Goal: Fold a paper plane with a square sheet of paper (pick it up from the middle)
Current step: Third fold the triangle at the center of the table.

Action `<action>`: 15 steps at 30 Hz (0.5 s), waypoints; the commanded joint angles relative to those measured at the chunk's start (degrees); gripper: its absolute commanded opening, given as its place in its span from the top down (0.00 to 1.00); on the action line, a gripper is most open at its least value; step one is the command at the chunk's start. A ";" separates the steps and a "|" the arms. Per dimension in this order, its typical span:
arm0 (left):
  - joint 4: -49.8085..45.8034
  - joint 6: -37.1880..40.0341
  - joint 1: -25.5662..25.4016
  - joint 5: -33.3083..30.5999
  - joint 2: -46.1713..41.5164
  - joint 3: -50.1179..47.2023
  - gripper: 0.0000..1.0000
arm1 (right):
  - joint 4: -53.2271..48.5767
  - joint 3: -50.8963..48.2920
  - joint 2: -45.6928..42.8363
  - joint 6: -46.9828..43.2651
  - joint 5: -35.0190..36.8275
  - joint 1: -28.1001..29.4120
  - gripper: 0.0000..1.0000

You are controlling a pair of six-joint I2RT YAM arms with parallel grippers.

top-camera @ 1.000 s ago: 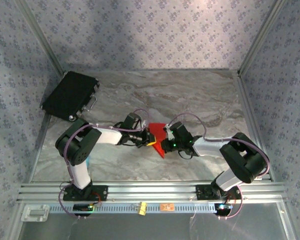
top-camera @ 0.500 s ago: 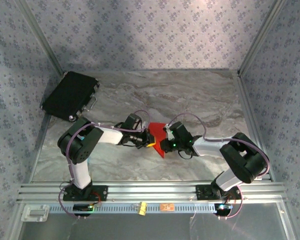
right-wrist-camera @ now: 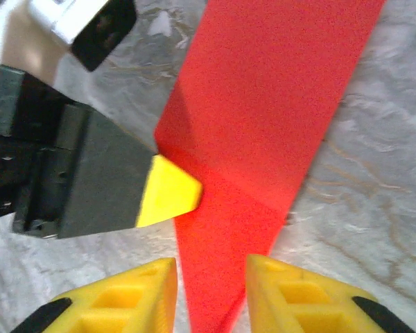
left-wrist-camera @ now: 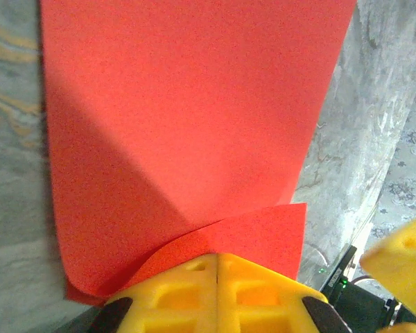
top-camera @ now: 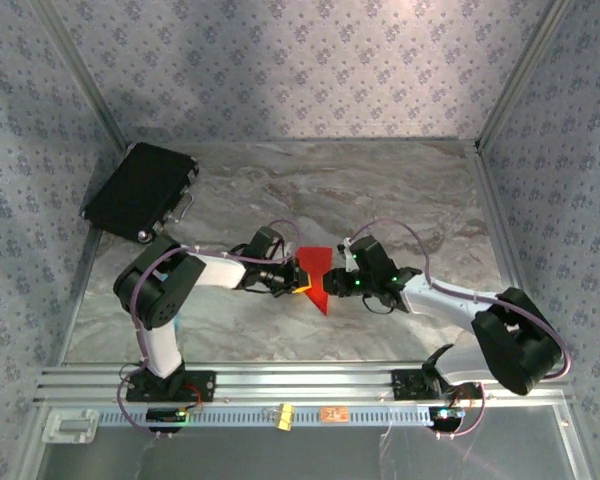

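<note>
The red sheet of paper (top-camera: 316, 272) is folded into a tapering shape with its point toward the near side, like a rough paper plane, at mid-table. My left gripper (top-camera: 300, 277) is shut on its left edge. In the left wrist view the closed yellow jaws (left-wrist-camera: 218, 274) pinch a curled flap of the paper (left-wrist-camera: 194, 125). My right gripper (top-camera: 342, 283) stands just right of the paper, open. In the right wrist view its fingers (right-wrist-camera: 211, 295) are apart with the paper's narrow end (right-wrist-camera: 256, 152) lying between them. The left gripper's yellow fingertip (right-wrist-camera: 168, 192) touches the paper's left edge.
A black rectangular case (top-camera: 140, 190) lies at the back left corner. An aluminium rail (top-camera: 300, 382) runs along the near edge, with a small orange tag (top-camera: 332, 414) in front of it. Patterned walls and metal posts close in the marble table (top-camera: 400, 190).
My right gripper has opened and risen a little, and its arm has swung outward. The left gripper still holds the paper in the same place.
</note>
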 commanded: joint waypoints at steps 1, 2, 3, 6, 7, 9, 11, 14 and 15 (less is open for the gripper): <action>-2.88 1.05 -0.10 -1.87 -1.31 -0.51 1.00 | -0.90 1.64 0.94 3.53 -5.63 1.79 0.77; -2.88 1.09 -0.10 -1.90 -1.18 -0.46 1.00 | -0.60 1.84 1.42 3.85 -5.83 2.32 0.80; -2.87 1.05 -0.15 -1.91 -1.08 -0.56 1.00 | -0.69 2.20 2.18 3.85 -5.45 2.92 0.85; -2.60 0.92 -0.15 -1.85 -1.00 -0.45 1.00 | -0.92 3.94 5.46 3.92 -6.55 4.14 0.91; -2.61 0.92 -0.17 -1.91 -1.00 -0.42 1.00 | -1.08 4.69 6.39 3.85 -6.75 4.77 0.91; -2.73 0.92 -0.08 -1.87 -1.04 -0.39 1.00 | -1.13 5.96 7.92 3.88 -6.69 5.87 0.92; -2.81 1.01 -0.01 -1.83 -1.04 -0.27 1.00 | -2.23 7.44 9.56 3.90 -6.31 6.48 0.92; -2.95 1.09 0.02 -1.82 -1.00 -0.13 1.00 | -3.54 8.72 11.81 3.89 -5.55 6.91 0.92; -3.01 1.15 0.05 -1.83 -1.00 -0.11 1.00 | -3.47 8.64 12.45 3.85 -5.20 6.97 0.92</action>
